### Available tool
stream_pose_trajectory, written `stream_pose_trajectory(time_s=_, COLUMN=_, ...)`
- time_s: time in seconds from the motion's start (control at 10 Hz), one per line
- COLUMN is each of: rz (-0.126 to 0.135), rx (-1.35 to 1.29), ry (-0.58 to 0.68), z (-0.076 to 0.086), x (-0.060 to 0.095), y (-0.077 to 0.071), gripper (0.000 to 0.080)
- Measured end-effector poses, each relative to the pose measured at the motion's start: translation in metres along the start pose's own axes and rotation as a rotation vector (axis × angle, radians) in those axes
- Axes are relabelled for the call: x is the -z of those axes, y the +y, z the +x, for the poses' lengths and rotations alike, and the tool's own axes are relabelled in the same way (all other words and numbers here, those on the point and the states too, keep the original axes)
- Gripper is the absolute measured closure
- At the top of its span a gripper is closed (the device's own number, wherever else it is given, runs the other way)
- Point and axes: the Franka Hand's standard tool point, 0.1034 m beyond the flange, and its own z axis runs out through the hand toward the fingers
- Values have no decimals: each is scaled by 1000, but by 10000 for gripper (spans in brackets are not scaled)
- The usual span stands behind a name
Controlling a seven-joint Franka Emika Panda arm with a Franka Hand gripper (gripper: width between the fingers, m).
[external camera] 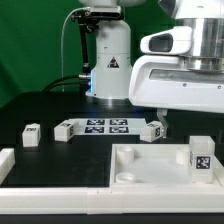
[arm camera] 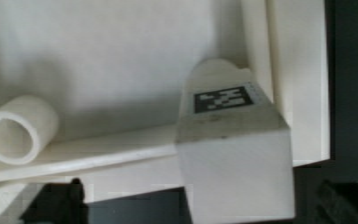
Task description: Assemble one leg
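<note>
Claw [arm camera: 186,200] released, spread wide above an upright leg [arm camera: 229,130] standing on the tabletop [arm camera: 123,60].

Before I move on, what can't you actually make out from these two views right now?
- Tool: its fingertips show in the exterior view, below the arm's white housing, but are only dark blurred bits at the wrist view's edge.
- Upright leg on the tabletop: its base is blurred in the wrist view, so seating is unclear.
- Tabletop: cut off by both views' edges.
</note>
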Motion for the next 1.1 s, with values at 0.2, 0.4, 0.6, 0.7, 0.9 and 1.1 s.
stream_pose_trajectory(time_s=0.2, rz=24, rx=48, ry=35, z=2, x=-3, y=6, gripper=150)
stream_pose_trajectory(time_s=0.4, rz=18, rx=44, ry=49, z=2, x=-9, y=10, gripper=150)
stream_pose_trajectory(time_s=0.6, rz=17, rx=7, ry=47, z=-3, x=-14, y=7, gripper=150)
stream_pose_trajectory(time_s=0.7, rz=18, rx=-13, ry=45, z=-5, x=-15, y=4, gripper=150)
stream_pose_trajectory(time_s=0.9, rz=13, rx=-59, ry=39, z=-6, x=-14, y=3, gripper=150)
stream_pose_trajectory(time_s=1.1, rz=11, rx=-80, ry=35, z=-6, x=-14, y=3, gripper=433)
